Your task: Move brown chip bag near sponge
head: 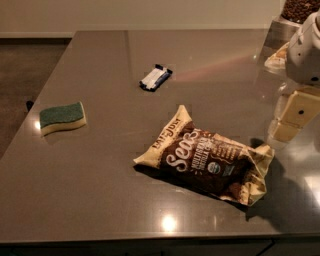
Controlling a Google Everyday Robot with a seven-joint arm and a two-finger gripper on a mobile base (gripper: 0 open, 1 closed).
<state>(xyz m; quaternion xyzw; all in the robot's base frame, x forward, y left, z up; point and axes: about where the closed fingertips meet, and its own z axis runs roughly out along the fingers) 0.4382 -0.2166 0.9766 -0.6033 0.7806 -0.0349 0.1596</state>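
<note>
The brown chip bag (205, 159) lies flat on the grey table (100, 190), right of centre near the front edge, with cream ends and white lettering. The sponge (62, 117), green top over a pale base, lies at the table's left side, well apart from the bag. My gripper (292, 120) hangs at the right edge of the view, well above the table, beyond and to the right of the bag's right end. It holds nothing that I can see.
A small blue-and-white wrapped bar (156, 78) lies toward the back, between sponge and bag. A container of brown pieces (300, 10) stands at the back right corner. The table's front edge runs along the bottom; dark floor lies to the left.
</note>
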